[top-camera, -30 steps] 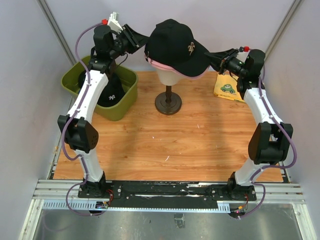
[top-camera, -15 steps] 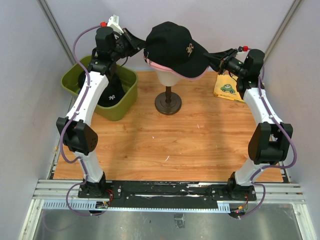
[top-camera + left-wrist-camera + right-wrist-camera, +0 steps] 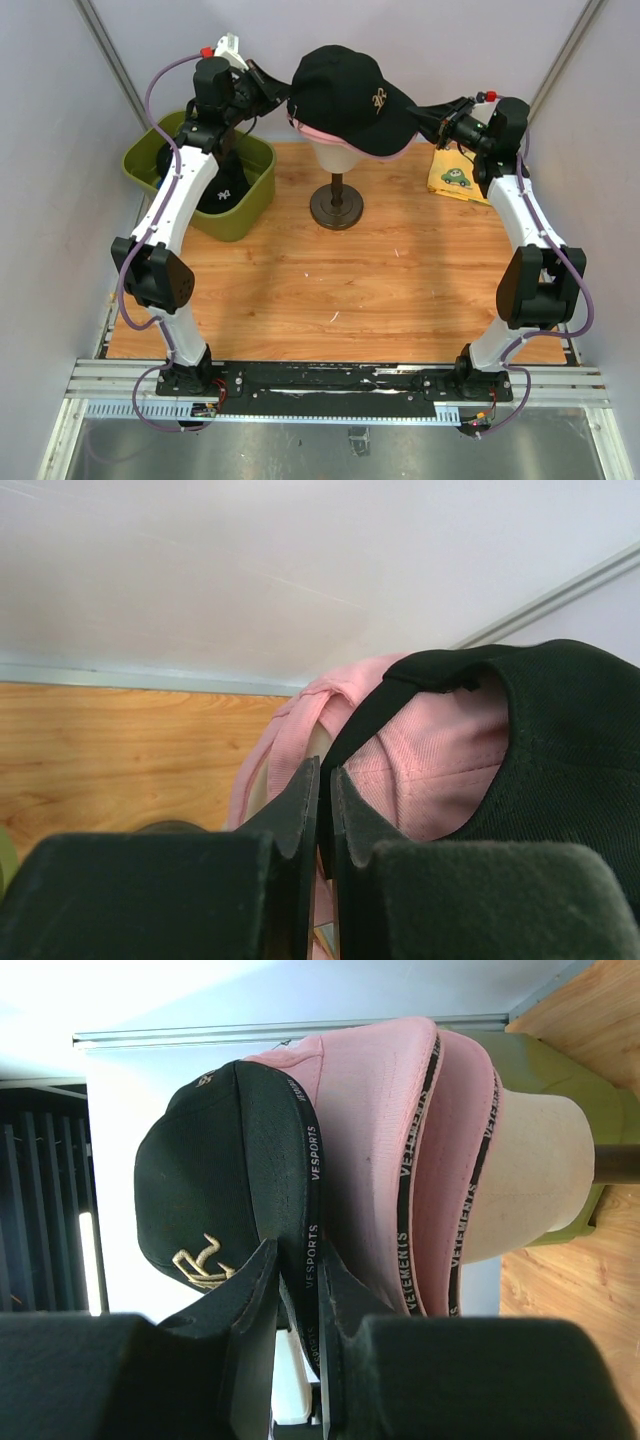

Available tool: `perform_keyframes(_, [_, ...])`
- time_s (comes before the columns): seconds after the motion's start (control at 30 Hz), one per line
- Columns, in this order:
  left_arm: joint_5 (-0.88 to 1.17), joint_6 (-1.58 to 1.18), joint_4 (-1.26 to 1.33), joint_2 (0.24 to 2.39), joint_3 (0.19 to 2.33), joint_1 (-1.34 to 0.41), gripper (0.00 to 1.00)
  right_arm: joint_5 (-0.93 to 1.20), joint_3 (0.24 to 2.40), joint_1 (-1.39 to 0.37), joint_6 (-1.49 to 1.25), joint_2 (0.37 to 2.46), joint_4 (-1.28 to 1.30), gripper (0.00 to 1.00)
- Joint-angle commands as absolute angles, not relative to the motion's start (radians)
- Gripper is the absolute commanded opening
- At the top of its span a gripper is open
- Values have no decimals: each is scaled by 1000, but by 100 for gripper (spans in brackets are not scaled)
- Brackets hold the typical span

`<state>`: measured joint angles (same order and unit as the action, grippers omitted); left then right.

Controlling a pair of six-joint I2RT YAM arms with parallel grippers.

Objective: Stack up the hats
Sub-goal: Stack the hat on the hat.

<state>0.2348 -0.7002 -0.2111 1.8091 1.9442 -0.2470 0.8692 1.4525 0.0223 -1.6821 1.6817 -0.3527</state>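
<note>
A black hat (image 3: 345,95) with a gold logo sits on top of a pink hat (image 3: 322,130) on the cream mannequin head (image 3: 338,155). My left gripper (image 3: 283,95) is at the black hat's back edge. In the left wrist view its jaws (image 3: 325,780) are shut on the black hat's rear band (image 3: 400,695), with pink fabric (image 3: 440,770) behind it. My right gripper (image 3: 425,118) is shut on the black hat's brim, whose lettered edge (image 3: 312,1230) runs between the pads (image 3: 300,1270). Another black hat (image 3: 222,185) lies in the bin.
The olive-green bin (image 3: 245,215) stands at the back left under my left arm. The mannequin's dark round base (image 3: 337,208) rests on the wooden table. A yellow cloth with a green car picture (image 3: 452,175) lies at the back right, below my right wrist.
My left gripper has moved down a little at the black hat's back edge and closed on it. The right gripper has kept its hold on the brim.
</note>
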Motion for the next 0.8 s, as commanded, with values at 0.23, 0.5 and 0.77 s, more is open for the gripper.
perform_keyframes(0.23, [110, -636, -347, 1852, 1894, -231, 1, 849, 1408, 81, -1605, 1679, -251, 1])
perform_keyframes(0.5, [109, -642, -340, 1845, 1870, -232, 1, 838, 1336, 116, -1685, 1694, -353, 1])
perform_keyframes(0.77, [112, -666, -329, 1803, 1875, -231, 0, 838, 1355, 124, -1775, 1715, -456, 1])
